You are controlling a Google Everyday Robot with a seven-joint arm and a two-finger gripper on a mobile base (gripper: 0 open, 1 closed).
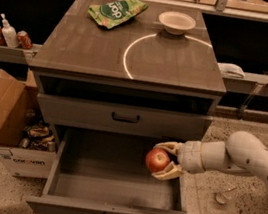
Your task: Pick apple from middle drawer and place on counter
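Observation:
My gripper (162,159) reaches in from the right and is shut on the red apple (156,160), one finger above it and one below. It holds the apple above the right part of the open middle drawer (111,186), clear of the bare grey floor. The counter (93,47), a wood-grain top with a thin white arc, lies above and behind the drawer.
A white bowl (176,22) and a green chip bag (116,11) sit at the back of the counter. A closed drawer front with a dark handle (125,118) is above the open one. A cardboard box (4,124) stands at the left. Cans and a bottle (7,35) sit on the left shelf.

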